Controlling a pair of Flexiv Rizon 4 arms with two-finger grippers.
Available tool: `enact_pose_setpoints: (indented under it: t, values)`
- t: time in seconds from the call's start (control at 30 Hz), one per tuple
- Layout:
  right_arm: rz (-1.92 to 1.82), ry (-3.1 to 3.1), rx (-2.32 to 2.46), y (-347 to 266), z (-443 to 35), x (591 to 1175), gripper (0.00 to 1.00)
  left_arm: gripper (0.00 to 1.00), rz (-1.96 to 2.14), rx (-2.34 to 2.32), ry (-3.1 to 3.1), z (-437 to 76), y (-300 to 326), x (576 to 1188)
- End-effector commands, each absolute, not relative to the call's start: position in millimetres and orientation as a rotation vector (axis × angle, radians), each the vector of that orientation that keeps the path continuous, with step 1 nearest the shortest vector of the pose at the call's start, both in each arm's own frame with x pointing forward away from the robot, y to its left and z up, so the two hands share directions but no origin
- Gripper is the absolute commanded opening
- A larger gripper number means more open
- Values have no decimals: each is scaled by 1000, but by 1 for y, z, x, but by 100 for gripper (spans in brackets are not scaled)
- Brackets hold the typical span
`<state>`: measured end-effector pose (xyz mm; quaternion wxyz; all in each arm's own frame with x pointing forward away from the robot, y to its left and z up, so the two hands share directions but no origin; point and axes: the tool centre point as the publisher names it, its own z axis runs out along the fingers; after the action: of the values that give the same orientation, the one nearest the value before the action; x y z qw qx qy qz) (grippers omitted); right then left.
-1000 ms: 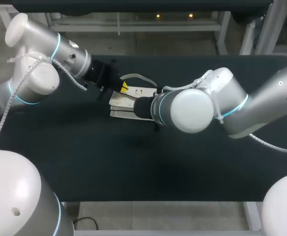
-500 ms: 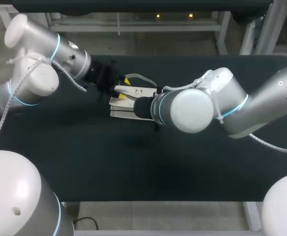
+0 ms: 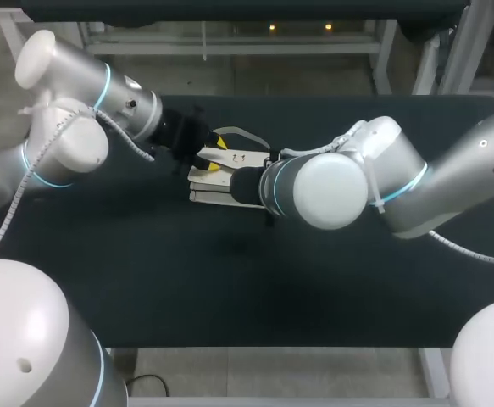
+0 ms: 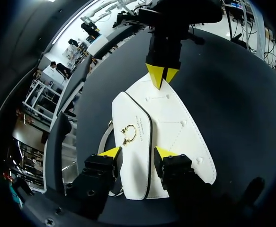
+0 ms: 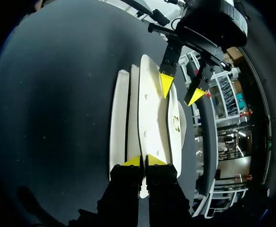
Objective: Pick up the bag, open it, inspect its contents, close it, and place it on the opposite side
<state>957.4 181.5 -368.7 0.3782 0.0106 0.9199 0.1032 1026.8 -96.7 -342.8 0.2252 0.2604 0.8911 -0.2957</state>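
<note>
A white bag [image 3: 217, 182] lies on the dark table [image 3: 230, 280] near the middle back. Its front flap [image 4: 133, 142] carries a gold clasp [image 4: 127, 134]. My left gripper [image 4: 138, 152] is open and straddles the near end of that flap, one yellow tip at each side. In the head view the left gripper [image 3: 211, 161] sits over the bag's left end. My right gripper [image 5: 143, 161] is shut on the bag's [image 5: 152, 113] thin edge at the opposite end, and its tips show as the right gripper [image 4: 162, 75] in the left wrist view. My right wrist hides it in the head view.
A pale strap [image 3: 238, 133] loops out behind the bag toward the table's back edge. Both arms crowd the bag from left and right. Bare dark tabletop stretches in front of the bag and out to both sides.
My left gripper has opened from shut and shifted slightly right, over the bag's flap. The right arm and the bag have stayed put.
</note>
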Motion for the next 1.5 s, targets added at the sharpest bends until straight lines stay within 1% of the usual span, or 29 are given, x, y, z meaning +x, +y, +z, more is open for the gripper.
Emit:
enact_pose_setpoints:
  t: [0.03,0.43,0.9,1.07,1.2,1.37,1.4,1.43,1.5]
  values:
    - [270,2186,40,180,-373,956,0,44,-812,714,2453,-345,-97,1027]
    - [270,2186,40,180,-373,956,0,42,-786,742,2448,-349,-98,1025]
    - [270,2186,40,180,-373,956,0,33,-747,750,2416,-358,-106,1032]
    - [270,2186,40,180,-373,956,0,28,-729,734,2405,-358,-105,1036]
    - [270,2186,40,180,-373,956,0,27,-719,724,2403,-358,-104,1038]
    - [270,2186,40,180,-373,956,0,18,-703,714,2410,-359,-104,1040]
    - [270,2186,40,180,-373,956,0,12,-704,710,2412,-359,-104,1041]
    - [270,2186,40,180,-373,956,0,2,-704,707,2413,-359,-103,1041]
    - [270,2186,40,180,-373,956,0,0,-705,701,2415,-358,-103,1042]
